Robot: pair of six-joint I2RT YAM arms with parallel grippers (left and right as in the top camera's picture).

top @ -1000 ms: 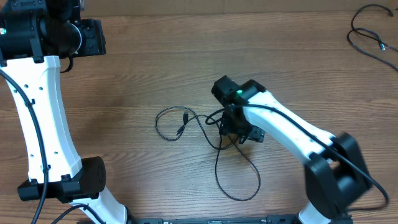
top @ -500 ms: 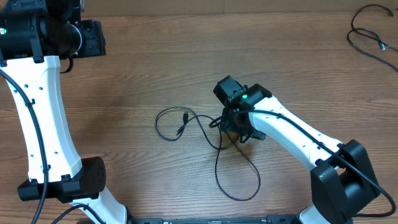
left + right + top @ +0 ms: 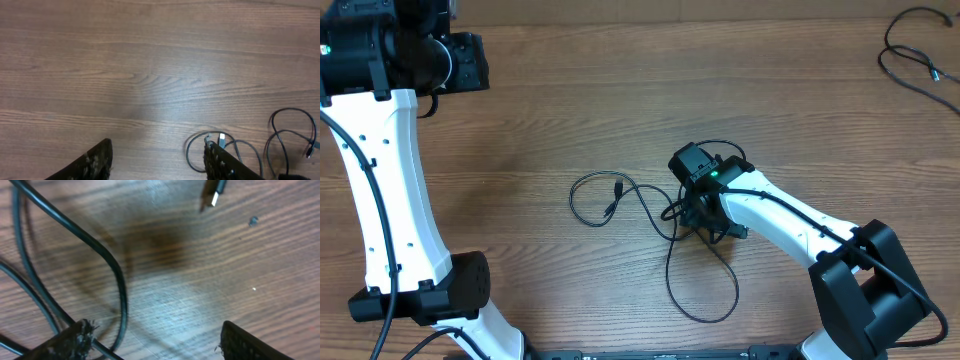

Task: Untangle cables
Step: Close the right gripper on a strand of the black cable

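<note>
Cables (image 3: 619, 187) lie in loose crossed loops near the middle of the counter (image 3: 520, 130), a little toward its near edge. Over the last second the right gripper (image 3: 155, 340) has slid toward that edge and settled low over the crossing. Its fingers stand apart, with one strand just beside a fingertip, perhaps touching it. Nothing is gripped yet, so the tangle looks unchanged. The left gripper (image 3: 160, 162), also spread, hangs near the far left corner.

Brown wood-grain table (image 3: 570, 110) fills bkgd in all views, w/ soft light sheen.
</note>
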